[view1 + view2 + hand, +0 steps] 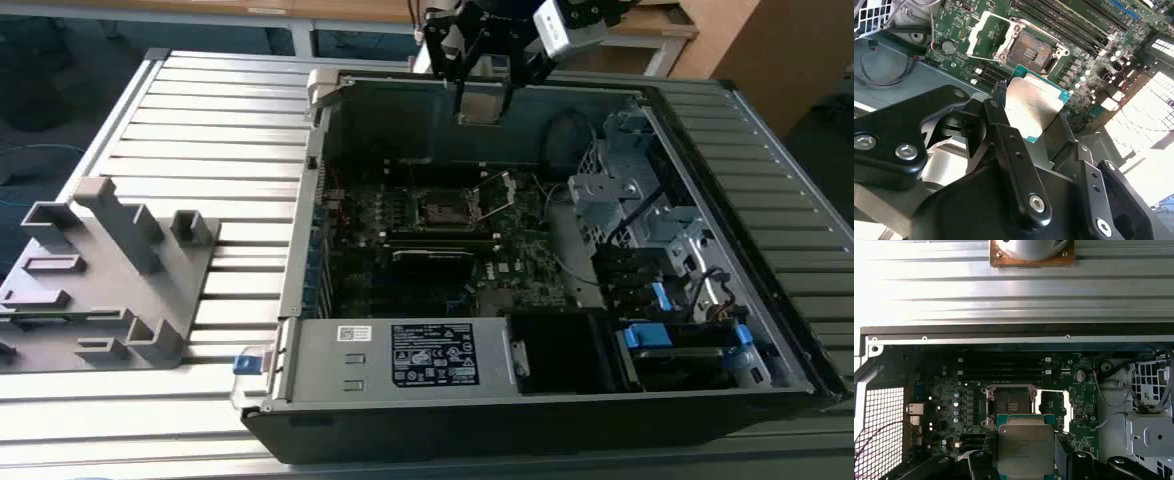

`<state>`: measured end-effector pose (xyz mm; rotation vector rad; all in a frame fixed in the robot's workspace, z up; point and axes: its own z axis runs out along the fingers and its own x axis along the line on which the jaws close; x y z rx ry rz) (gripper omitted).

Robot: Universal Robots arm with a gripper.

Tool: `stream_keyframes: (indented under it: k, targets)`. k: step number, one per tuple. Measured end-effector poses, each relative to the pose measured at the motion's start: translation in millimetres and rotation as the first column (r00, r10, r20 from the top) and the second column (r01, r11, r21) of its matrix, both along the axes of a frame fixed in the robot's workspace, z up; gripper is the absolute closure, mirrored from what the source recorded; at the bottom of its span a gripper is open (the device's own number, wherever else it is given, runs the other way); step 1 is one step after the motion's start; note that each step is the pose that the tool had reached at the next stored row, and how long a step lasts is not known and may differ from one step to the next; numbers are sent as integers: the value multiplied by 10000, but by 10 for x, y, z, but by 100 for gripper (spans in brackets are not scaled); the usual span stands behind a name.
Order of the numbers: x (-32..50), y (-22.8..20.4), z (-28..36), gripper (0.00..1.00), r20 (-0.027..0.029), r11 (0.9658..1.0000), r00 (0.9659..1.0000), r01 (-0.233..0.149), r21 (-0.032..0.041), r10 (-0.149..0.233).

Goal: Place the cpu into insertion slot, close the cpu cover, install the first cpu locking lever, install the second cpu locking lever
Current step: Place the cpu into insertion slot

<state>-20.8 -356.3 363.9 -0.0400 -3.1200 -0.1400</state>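
Exterior view, front to back. Slatted aluminium bench (200,100) carries a grey fixture (107,270) at the exterior view's left and an open computer case (296,300) lying on its side. Nearest inside the case: power supply (400,355). Behind it: motherboard (400,270).

Insertion slot (441,208) sits mid-board, uncovered and with nothing in it; dark contact field visible in both wrist views (1030,50) (1010,402). Cpu cover (509,192) is swung open on its hinge, just beside the slot, board showing through its cut-out (976,34) (1038,405).

Farthest back and highest: tool (483,100), above the far wall of the case. Its fingers (1074,465) are clamped on opposite edges of the cpu (481,108), silver lid facing the wrist cameras (1034,105) (1025,447). Cpu is in the air, well apart from the slot.
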Motion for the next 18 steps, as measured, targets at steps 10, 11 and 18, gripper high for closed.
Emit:
stream_keyframes:
  k: [10,11,18]
  targets:
    - [0,0,-9,46,0,10000,10000,0,-1,0]
    - [0,0,-9,46,-1,10000,10000,0,-2,0]
    - [0,0,-23,46,1,10000,10000,0,1,0]
